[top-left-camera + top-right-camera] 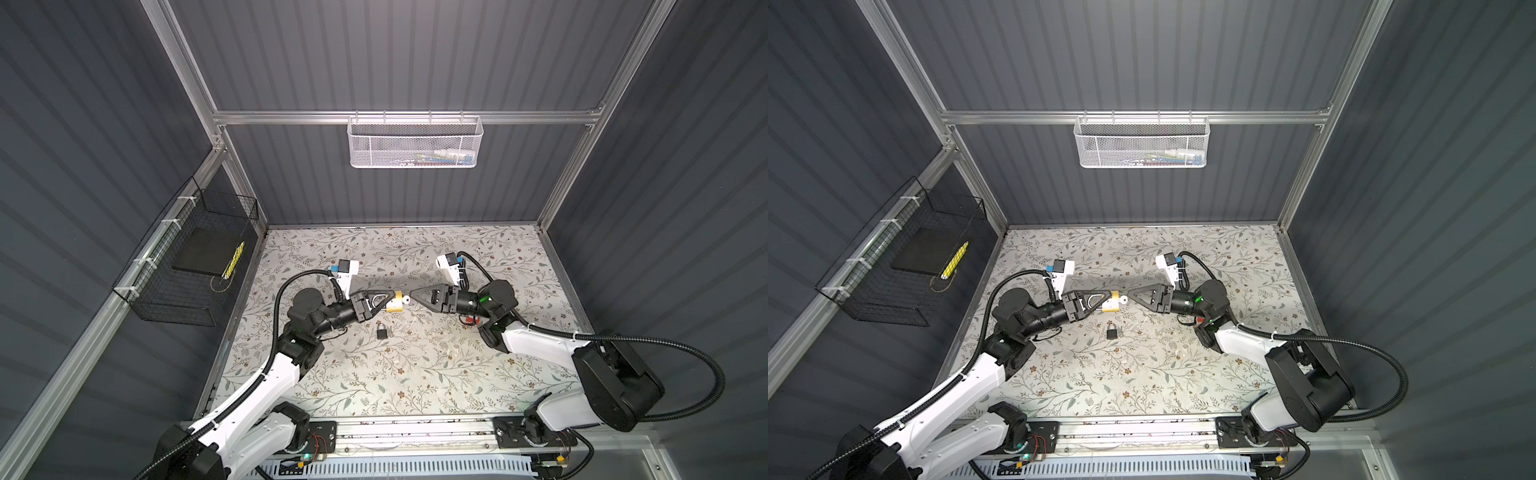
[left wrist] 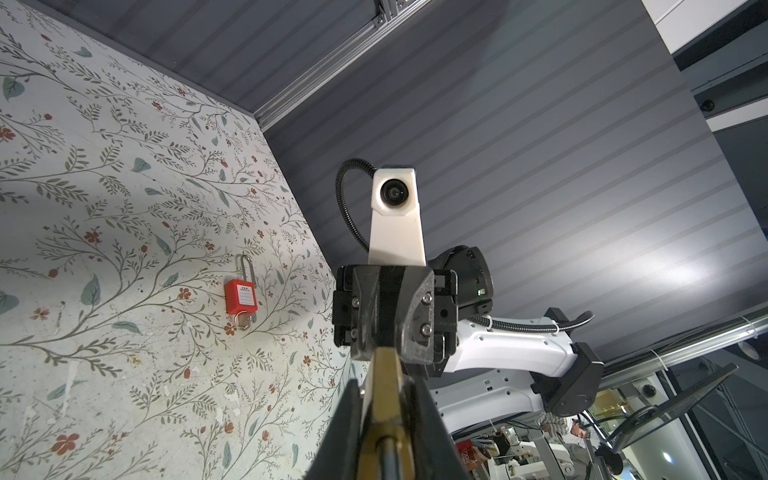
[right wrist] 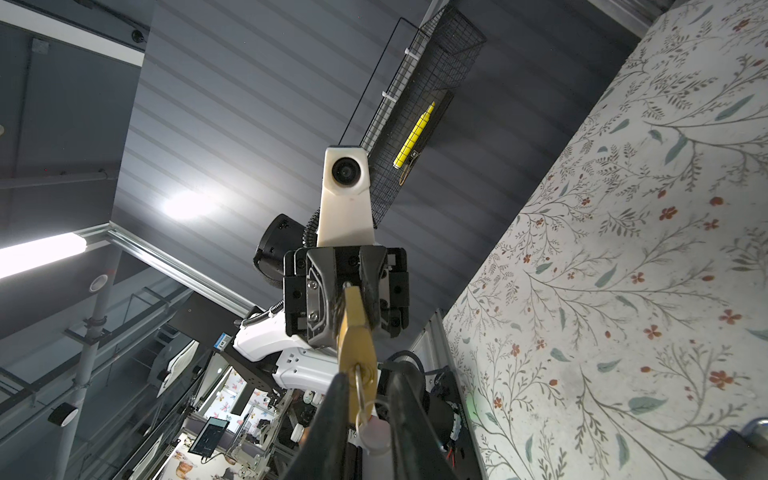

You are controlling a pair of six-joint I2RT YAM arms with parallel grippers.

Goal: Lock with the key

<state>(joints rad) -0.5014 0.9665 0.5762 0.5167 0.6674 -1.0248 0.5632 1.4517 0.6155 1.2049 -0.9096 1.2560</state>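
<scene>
With the left hand (image 1: 387,301) clamped on the padlock (image 1: 395,302), the right hand (image 1: 412,298) brackets the key (image 3: 360,405) (can't tell if it's gripping), so I'd pinch square before twisting.

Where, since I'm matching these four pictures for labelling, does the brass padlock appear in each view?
In a top view: brass padlock mid-table, in the left gripper, facing the right gripper.
In a top view: brass padlock same spot, slightly left of picture centre.
Left wrist: brass padlock edge-on in the foreground, between the fingers.
Right wrist: brass padlock central, keyhole end toward the camera.
Shared landmark: floral table cover, in all four.
</scene>
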